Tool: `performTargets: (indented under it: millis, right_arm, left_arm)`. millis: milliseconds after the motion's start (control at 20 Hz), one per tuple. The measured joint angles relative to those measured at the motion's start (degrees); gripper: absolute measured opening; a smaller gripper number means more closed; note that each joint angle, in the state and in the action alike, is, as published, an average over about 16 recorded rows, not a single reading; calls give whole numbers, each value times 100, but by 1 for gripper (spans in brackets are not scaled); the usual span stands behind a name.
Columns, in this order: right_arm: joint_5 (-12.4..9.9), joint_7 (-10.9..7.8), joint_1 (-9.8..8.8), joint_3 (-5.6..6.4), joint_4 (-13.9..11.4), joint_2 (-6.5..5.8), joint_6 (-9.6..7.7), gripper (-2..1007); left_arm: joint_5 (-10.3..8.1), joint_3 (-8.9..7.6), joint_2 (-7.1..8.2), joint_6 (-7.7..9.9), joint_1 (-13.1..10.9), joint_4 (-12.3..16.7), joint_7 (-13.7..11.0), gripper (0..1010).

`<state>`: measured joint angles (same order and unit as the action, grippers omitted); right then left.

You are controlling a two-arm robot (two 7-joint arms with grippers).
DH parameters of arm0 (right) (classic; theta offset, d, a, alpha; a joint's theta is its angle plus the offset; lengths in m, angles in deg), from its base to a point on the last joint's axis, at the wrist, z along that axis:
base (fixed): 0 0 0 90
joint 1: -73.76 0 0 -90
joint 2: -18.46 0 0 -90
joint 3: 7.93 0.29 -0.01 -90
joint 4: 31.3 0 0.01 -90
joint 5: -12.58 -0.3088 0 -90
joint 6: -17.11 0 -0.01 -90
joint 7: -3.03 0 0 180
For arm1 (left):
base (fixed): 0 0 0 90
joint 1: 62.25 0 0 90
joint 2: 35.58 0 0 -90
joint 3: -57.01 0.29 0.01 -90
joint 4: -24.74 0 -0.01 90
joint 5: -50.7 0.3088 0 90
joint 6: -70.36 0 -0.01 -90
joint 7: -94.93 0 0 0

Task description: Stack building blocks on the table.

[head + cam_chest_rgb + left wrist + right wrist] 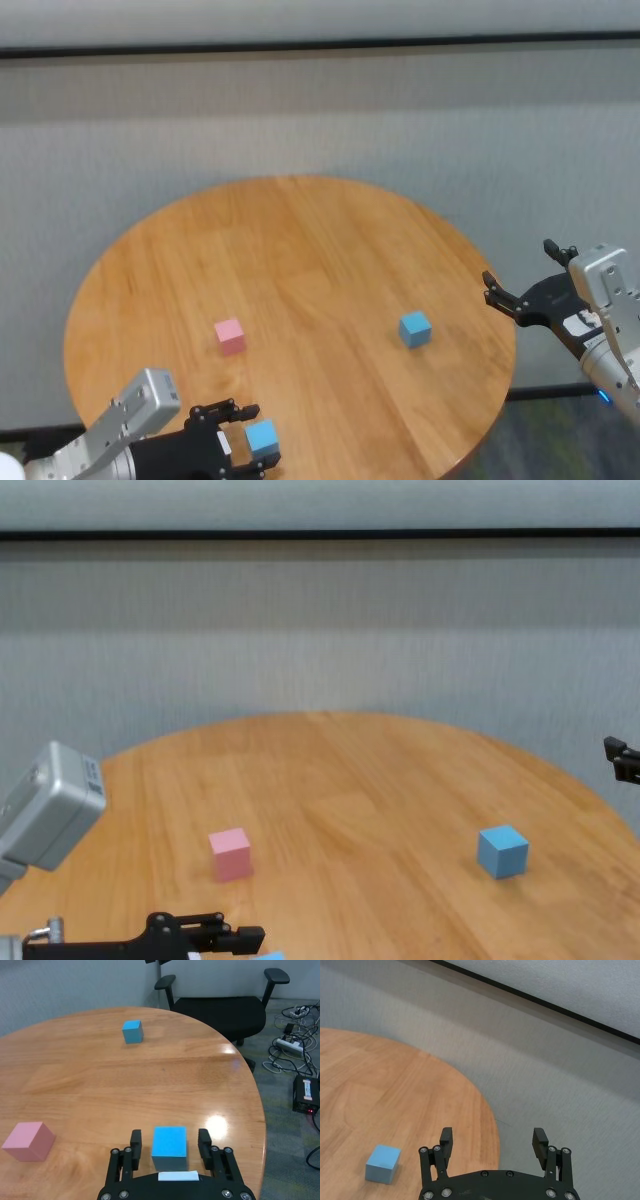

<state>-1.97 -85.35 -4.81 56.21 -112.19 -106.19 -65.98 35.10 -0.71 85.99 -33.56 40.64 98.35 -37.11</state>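
My left gripper (pixel 247 432) is low at the near left edge of the table (pixel 300 240). It is open, with its fingers on either side of a light blue block (pixel 262 436). In the left wrist view the block (pixel 169 1149) rests on the wood between the fingers (pixel 135 1141), with a small gap on each side. A pink block (pixel 230 336) stands just beyond it, to the left. The second light blue block (pixel 415 328) stands right of centre. My right gripper (pixel 520 272) is open and empty, off the table's right edge.
A black office chair (pixel 225 1005) stands past the table's edge in the left wrist view, with cables and a power strip (pixel 295 1042) and a black box (pixel 306 1094) on the floor. A grey wall (pixel 320 110) runs behind the table.
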Motion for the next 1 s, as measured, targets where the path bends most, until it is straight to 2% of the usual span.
performTargets:
  millis: [500,750,1000]
  right_arm:
    - [0,0,0,0,0,0,0,1003]
    - [0,0,0,0,0,0,0,1003]
    - [0,0,0,0,0,0,0,1003]
  left_arm:
    - [6,-38,30,1,-62,87,33,492]
    - [0,-71,42,34,-88,167,81,415]
    - [-4,-132,15,91,-84,297,201,390]
